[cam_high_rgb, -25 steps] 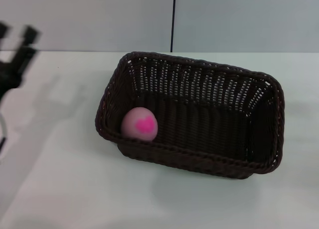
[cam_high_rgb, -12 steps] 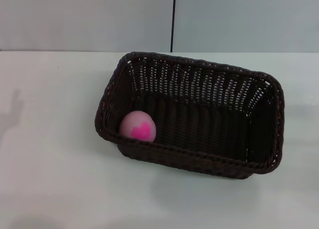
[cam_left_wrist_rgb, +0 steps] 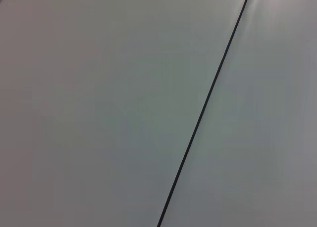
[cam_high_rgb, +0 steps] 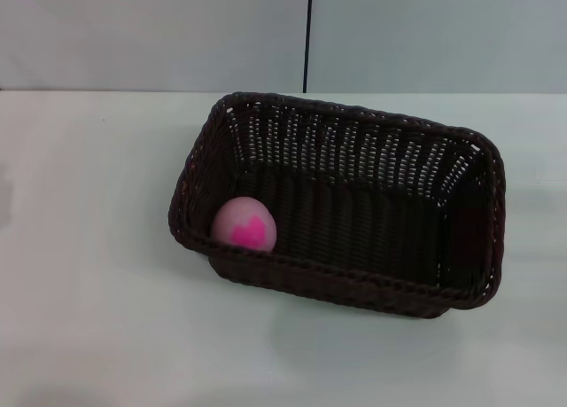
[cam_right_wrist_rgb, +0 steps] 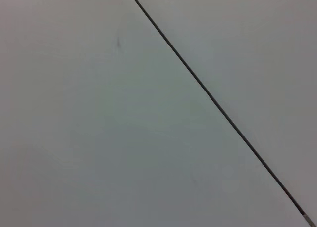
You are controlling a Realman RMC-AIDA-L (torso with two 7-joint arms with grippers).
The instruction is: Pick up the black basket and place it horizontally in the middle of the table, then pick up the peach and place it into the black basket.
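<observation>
The black basket [cam_high_rgb: 461, 194] is a dark woven rectangular basket lying lengthwise across the middle of the white table [cam_high_rgb: 89, 318]. The peach [cam_high_rgb: 244, 224], pale pink with a magenta patch, rests inside the basket in its near left corner, against the wall. Neither gripper shows in the head view. Both wrist views show only a plain grey wall panel [cam_left_wrist_rgb: 99, 108] with a thin dark seam [cam_left_wrist_rgb: 205, 103]; the same panel [cam_right_wrist_rgb: 99, 138] fills the right wrist view.
A grey wall [cam_high_rgb: 151, 35] with a vertical dark seam [cam_high_rgb: 308, 35] stands behind the table's far edge. White tabletop lies to the left of the basket and in front of it.
The left gripper, seen at the head view's left edge a second ago, has withdrawn out of view. The peach has settled slightly leftward inside the basket.
</observation>
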